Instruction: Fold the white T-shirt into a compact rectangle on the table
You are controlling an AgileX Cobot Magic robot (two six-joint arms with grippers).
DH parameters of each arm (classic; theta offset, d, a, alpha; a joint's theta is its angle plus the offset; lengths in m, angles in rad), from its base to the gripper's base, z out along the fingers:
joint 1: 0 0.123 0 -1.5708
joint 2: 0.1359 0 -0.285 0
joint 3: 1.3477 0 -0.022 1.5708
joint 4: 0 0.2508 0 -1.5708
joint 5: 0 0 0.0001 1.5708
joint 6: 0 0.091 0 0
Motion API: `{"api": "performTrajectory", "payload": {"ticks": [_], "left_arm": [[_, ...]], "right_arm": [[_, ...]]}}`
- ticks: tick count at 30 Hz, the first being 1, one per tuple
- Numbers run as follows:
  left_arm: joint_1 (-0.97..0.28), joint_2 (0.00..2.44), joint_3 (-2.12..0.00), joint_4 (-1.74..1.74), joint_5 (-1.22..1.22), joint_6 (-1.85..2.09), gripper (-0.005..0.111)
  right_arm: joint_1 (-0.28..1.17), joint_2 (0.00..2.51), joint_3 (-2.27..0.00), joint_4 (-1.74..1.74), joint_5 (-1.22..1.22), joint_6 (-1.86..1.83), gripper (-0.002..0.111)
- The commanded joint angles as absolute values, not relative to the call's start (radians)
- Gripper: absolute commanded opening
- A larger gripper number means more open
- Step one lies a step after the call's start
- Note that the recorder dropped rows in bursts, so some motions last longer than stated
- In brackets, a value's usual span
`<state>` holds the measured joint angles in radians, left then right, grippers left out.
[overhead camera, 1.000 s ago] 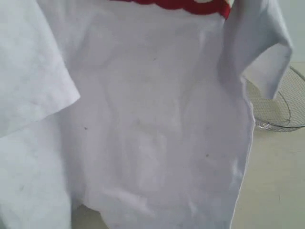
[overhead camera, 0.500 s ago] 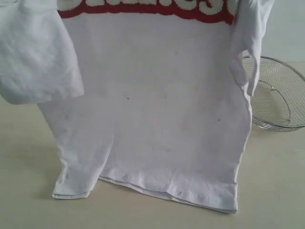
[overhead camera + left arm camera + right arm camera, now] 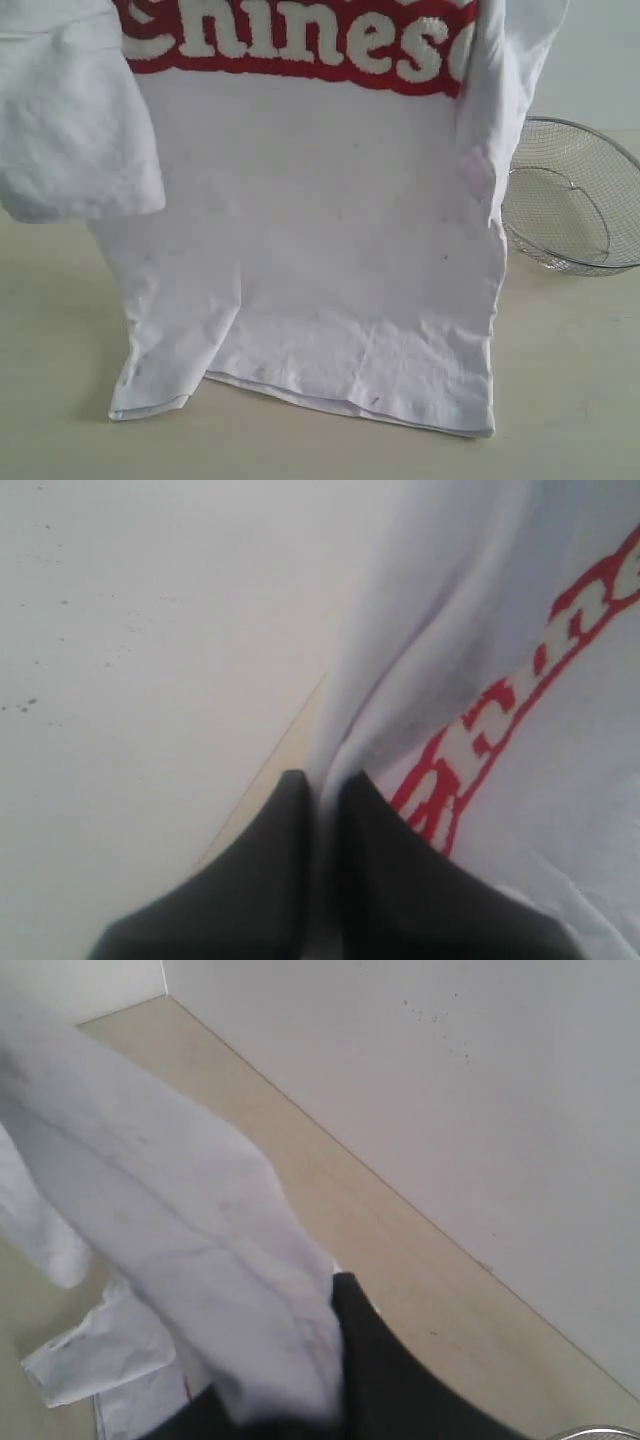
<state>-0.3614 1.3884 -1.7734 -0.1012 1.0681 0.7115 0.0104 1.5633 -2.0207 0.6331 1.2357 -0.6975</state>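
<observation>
The white T-shirt (image 3: 320, 250) hangs upright in the exterior view, front side facing the camera, with its red-outlined lettering (image 3: 300, 40) at the top and its hem (image 3: 330, 395) lying on the table (image 3: 60, 330). Both grippers are above that view's top edge. In the left wrist view my left gripper (image 3: 322, 785) is shut on a fold of the white T-shirt (image 3: 480, 660) beside the red lettering. In the right wrist view my right gripper (image 3: 325, 1295) is shut on the white T-shirt (image 3: 180, 1220); cloth drapes over one finger, the other finger (image 3: 365, 1340) shows.
A round silver wire-mesh basket (image 3: 575, 195) stands on the table to the right of the shirt, close to its hanging right sleeve (image 3: 490, 130). A pale wall (image 3: 450, 1090) meets the table's far edge in the right wrist view.
The shirt has moved back from the camera and down: a second ago it filled the view, now its lettering shows in part and more of its hem lies on the table.
</observation>
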Motion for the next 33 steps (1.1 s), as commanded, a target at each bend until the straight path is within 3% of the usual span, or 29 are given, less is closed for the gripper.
{"api": "performTrajectory", "payload": {"ticks": [1,8,12,15,17,19,23,27,30,33], "left_arm": [[-0.359,1.408,-1.778,-0.051,1.019,0.715,0.005],[-0.355,1.497,-1.778,-0.035,1.0,0.715,0.005],[-0.313,1.561,-1.778,-0.033,0.899,0.712,0.005],[-0.255,1.608,-1.778,-0.029,0.825,0.677,0.009],[-0.22,1.635,-1.778,-0.028,0.8,0.705,0.026],[-0.193,1.65,-1.778,-0.026,0.753,0.688,0.051],[-0.179,1.673,-1.778,0.059,0.685,0.583,0.111],[-0.179,1.674,-1.778,0.119,0.739,0.572,0.102],[-0.181,1.661,-1.778,0.103,0.819,0.551,0.074],[-0.183,1.652,-1.778,0.018,0.902,0.522,0.038]], "right_arm": [[0.01,1.586,-2.015,0.616,1.221,-0.706,0.0],[0.01,1.634,-2.013,0.617,1.217,-0.706,0.0],[0.01,1.679,-2.013,0.637,1.094,-0.708,0.001],[0.01,1.721,-2.013,0.644,1.037,-0.761,0.022],[0.01,1.745,-2.013,0.644,0.99,-0.736,0.057],[0.012,1.765,-2.013,0.604,0.93,-0.672,0.076],[0.012,1.789,-2.013,0.502,0.902,-0.55,0.06],[0.01,1.787,-2.013,0.483,0.958,-0.543,0.058],[0.01,1.787,-2.013,0.504,1.003,-0.525,0.054],[0.01,1.787,-2.013,0.561,1.084,-0.526,0.039]]}}
